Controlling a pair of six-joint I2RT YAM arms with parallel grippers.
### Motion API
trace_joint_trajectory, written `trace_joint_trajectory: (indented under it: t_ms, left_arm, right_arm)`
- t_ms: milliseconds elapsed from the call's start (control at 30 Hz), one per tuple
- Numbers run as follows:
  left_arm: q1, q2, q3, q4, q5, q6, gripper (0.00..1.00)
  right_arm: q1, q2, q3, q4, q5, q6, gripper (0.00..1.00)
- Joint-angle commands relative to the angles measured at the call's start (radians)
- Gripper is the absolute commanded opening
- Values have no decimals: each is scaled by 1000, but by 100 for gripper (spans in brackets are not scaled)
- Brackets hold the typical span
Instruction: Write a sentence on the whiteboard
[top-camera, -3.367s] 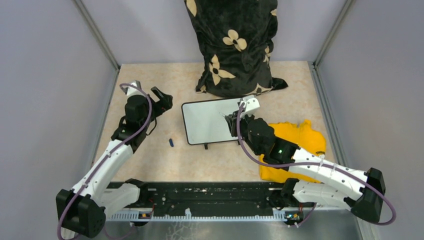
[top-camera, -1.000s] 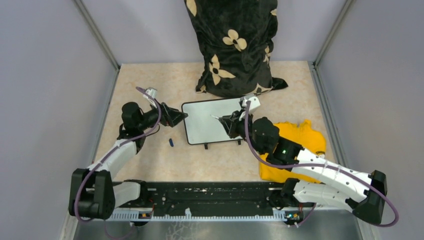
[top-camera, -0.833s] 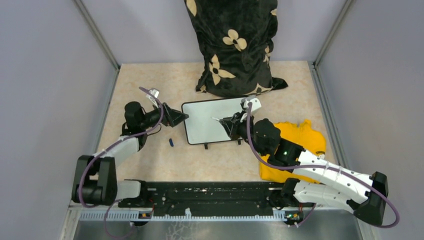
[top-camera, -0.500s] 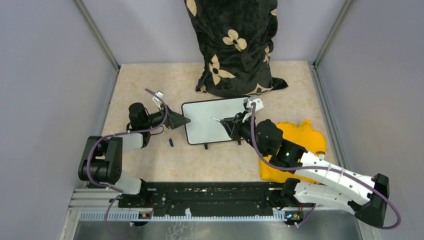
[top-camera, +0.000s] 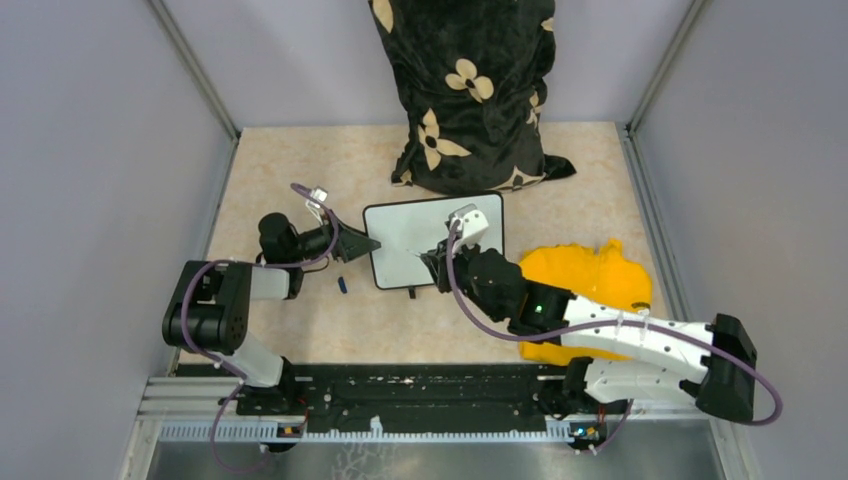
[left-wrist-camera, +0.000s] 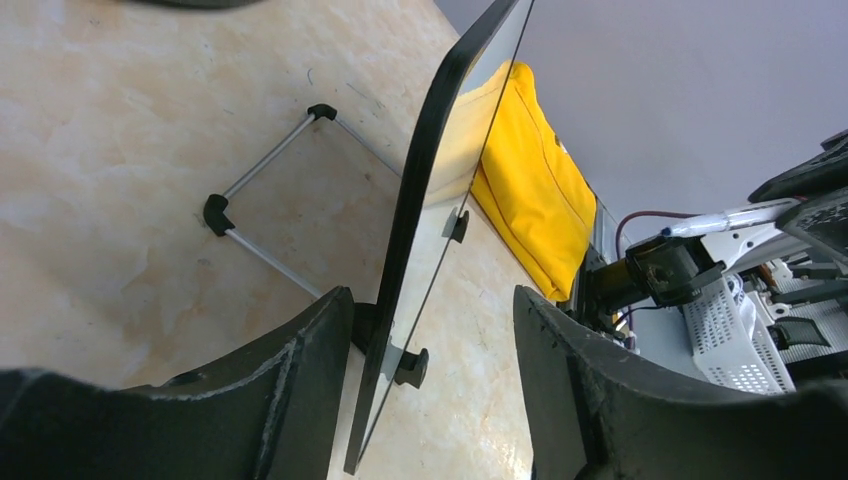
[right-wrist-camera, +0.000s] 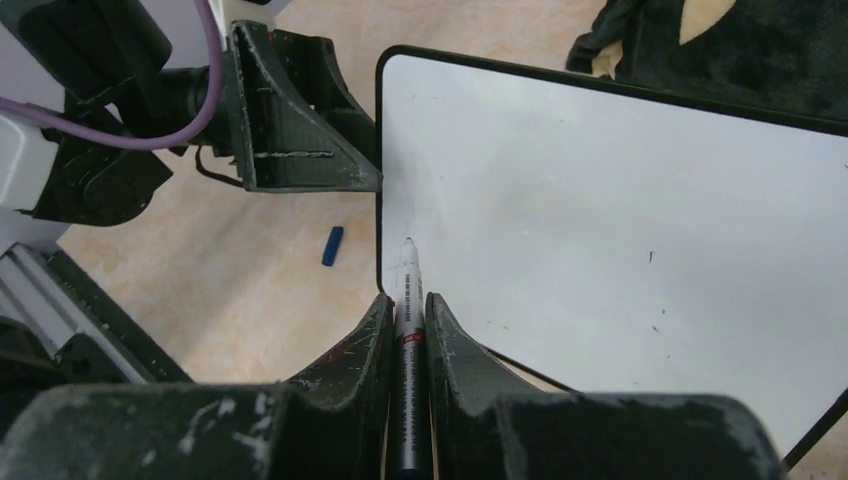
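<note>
White rectangular whiteboard (top-camera: 400, 240) with a thin black rim sits mid-table on your beige marbled tabletop (top-camera: 300, 180), grey walls (top-camera: 100, 150) around, black flower-print cushion (top-camera: 470, 90) just behind. Your left gripper (left-wrist-camera: 430, 300) straddles its left edge, jaws apart; your right gripper (right-wrist-camera: 408, 300) is clamped on a slim white-tipped marker (right-wrist-camera: 407, 275).

Small black-rimmed whiteboard (top-camera: 400, 240), rounded corners, propped tilted

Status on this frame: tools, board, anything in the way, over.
Left tool open, straddling whiteboard left edge. Right tool shut on marker, tip near that edge. Board blank, no writing yet. Small blue piece on table, clear of board.
</note>
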Motion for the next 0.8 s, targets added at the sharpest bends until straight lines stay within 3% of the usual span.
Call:
trace_joint_trajectory:
  t_ms: [0,400,767]
  left_arm:
    - [5,13,-9,86,26,2,64]
    - [5,37,-1,47,9,25,52]
    - [5,42,2,52,4,20,42]
  right_arm:
    - [43,78,79,128,156,-39,0]
    - [91,294,173,277,289,-96,0]
    - [91,410,244,274,360,-104,0]
